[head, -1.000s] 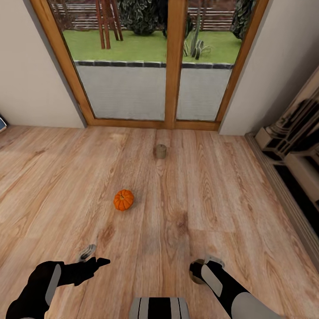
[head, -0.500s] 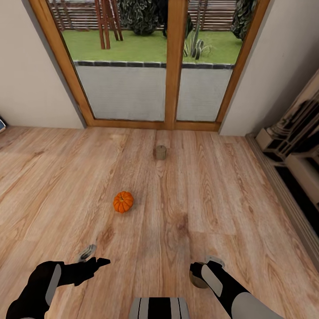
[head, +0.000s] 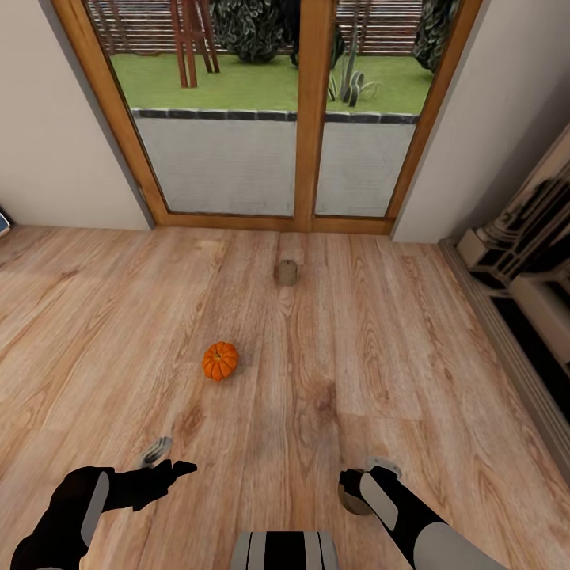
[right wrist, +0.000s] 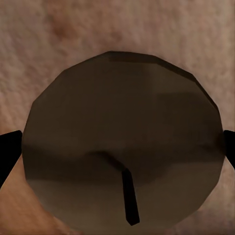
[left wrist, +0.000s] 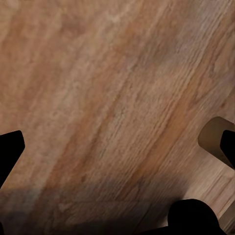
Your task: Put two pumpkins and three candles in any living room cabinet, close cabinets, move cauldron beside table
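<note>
Beyond my fingers, warm oak-plank floor (head: 119, 332) runs to a wood-framed glass patio door (head: 305, 111) between plain beige walls (head: 47, 134), daylit lawn outside.

The floor (head: 380, 356) is warm honey-brown wood with darker streaked grain and knots running along its planks. On it, the pumpkin (head: 220, 360) is bright orange with ribbed darker-orange grooves and a short dark stem. The far candle (head: 286, 271) is dull tan-grey. The near candle (right wrist: 122, 142) has a dark olive-brown top with a thin black wick. The glass door (head: 309, 119) has an orange-tan wooden frame; through it show green grass and pale grey paving. The walls (head: 55, 142) are plain off-white. The arms (head: 87, 507) are black with light grey panels, and each end effector (head: 170, 467) is black.
</note>
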Available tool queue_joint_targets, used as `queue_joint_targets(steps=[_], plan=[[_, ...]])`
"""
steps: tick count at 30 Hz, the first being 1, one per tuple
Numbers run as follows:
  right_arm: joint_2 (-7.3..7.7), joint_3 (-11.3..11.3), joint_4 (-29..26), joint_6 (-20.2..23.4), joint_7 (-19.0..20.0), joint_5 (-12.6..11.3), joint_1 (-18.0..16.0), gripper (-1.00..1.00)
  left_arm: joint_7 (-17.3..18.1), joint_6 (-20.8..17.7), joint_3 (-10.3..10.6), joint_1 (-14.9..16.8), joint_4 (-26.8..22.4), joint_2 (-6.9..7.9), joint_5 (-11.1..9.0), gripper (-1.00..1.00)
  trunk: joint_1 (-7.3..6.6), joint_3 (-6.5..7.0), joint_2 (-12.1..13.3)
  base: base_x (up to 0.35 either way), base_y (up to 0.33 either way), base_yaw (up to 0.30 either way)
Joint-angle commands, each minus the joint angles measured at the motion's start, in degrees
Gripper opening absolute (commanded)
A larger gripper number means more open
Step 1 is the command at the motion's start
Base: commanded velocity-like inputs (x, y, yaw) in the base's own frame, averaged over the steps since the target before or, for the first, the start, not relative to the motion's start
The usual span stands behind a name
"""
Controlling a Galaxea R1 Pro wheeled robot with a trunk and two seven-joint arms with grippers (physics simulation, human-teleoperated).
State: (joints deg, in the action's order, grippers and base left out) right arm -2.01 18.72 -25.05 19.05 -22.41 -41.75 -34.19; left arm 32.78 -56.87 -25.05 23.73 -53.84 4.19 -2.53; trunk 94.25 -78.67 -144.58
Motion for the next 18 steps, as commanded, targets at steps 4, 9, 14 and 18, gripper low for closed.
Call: queue_joint_targets(steps=[4, 9, 14, 18], plan=[[-0.01, 0.0, 0.0, 0.0, 0.0, 0.0, 0.0, 1.0, 0.0, 0.0, 0.0, 0.0, 0.0, -0.01, 0.0, 1.0, 0.0, 0.0, 0.0, 0.0, 0.0, 0.0], [-0.01, 0.0, 0.0, 0.0, 0.0, 0.0, 0.0, 1.0, 0.0, 0.0, 0.0, 0.0, 0.0, -0.03, 0.0, 1.0, 0.05, -0.44, 0.0, 0.0, 0.0, 0.0], [-0.01, 0.0, 0.0, 0.0, 0.0, 0.0, 0.0, -1.0, 0.0, 0.0, 0.0, 0.0, 0.0, -0.03, 0.0, 1.0, 0.05, -0.44, 0.0, 0.0, 0.0, 0.0], [0.05, 0.0, 0.0, 0.1, 0.0, -0.1, 0.0, -1.0, 0.0, 0.0, 0.0, 0.0, 0.0, -0.03, 0.0, 1.0, 0.05, -0.44, 0.0, 0.0, 0.0, 0.0]])
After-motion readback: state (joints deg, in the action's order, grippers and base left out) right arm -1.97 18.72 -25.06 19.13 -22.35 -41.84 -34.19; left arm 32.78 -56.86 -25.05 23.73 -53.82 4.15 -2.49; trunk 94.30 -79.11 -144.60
